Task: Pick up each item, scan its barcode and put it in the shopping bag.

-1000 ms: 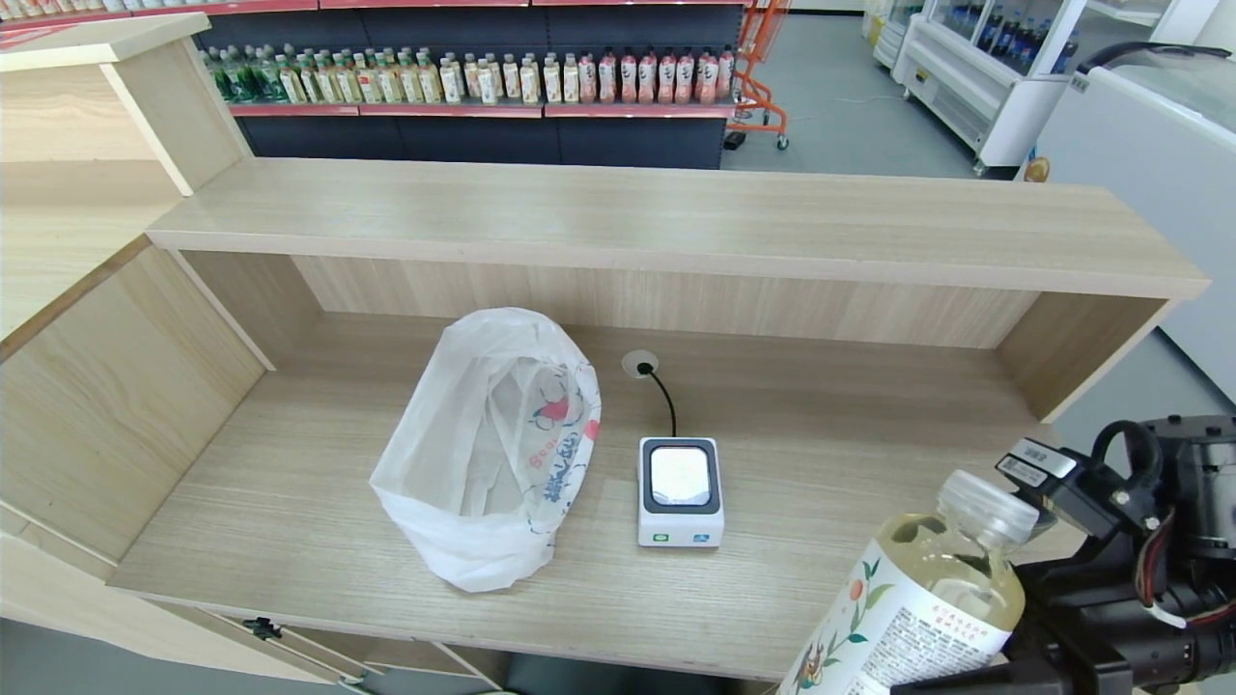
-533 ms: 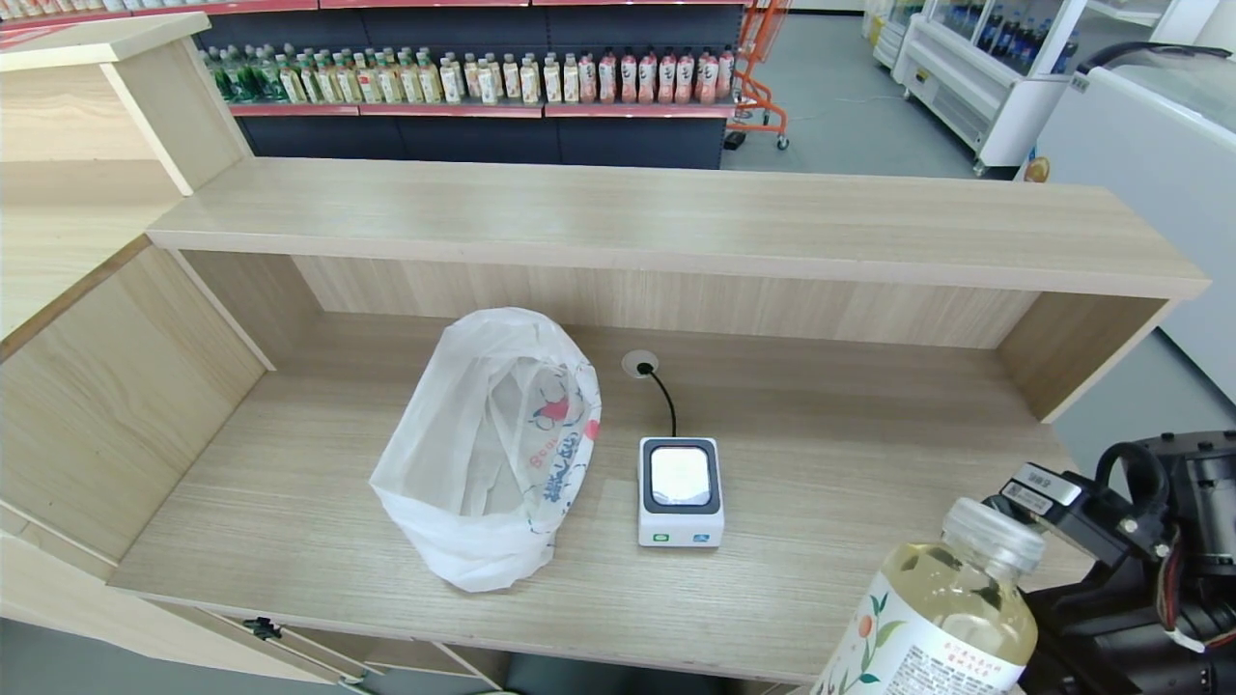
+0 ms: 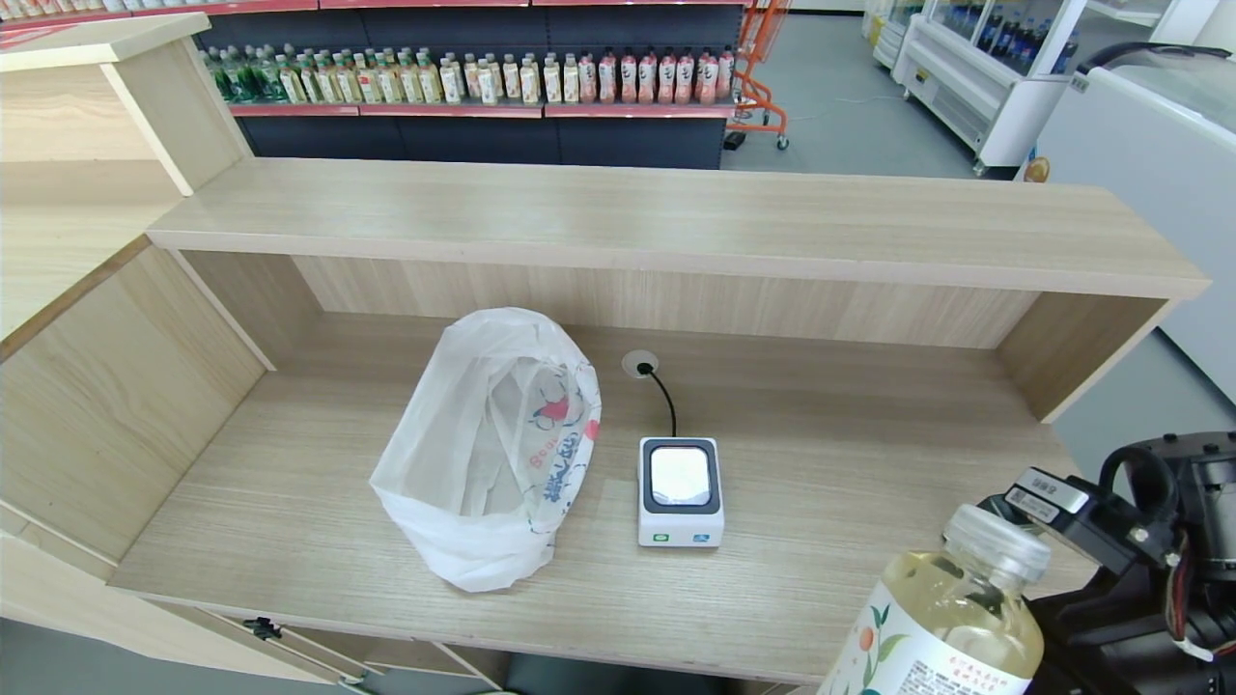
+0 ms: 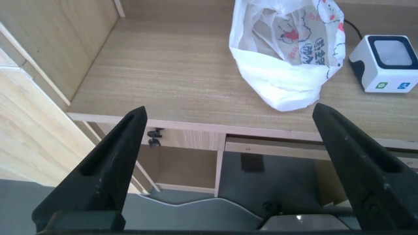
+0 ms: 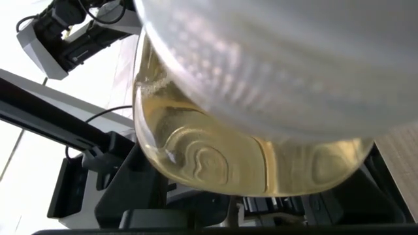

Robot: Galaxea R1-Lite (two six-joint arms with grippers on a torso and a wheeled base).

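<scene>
A clear bottle of pale yellow drink with a white flowered label and clear cap is held tilted above the counter's front right corner, my right gripper shut on its body. In the right wrist view the bottle is right against the camera. The white plastic shopping bag sits open-mouthed on the counter's left half, with the white barcode scanner just right of it. My left gripper hangs open and holding nothing in front of and above the counter edge, the bag and the scanner beyond it.
The wooden counter is boxed in by a raised shelf at the back and side walls left and right. A black cable runs from the scanner to a grommet. A drawer front lies under the edge.
The right arm has moved a little to the right with the bottle, now lower in the head view's corner. The bag and the scanner have not moved.
</scene>
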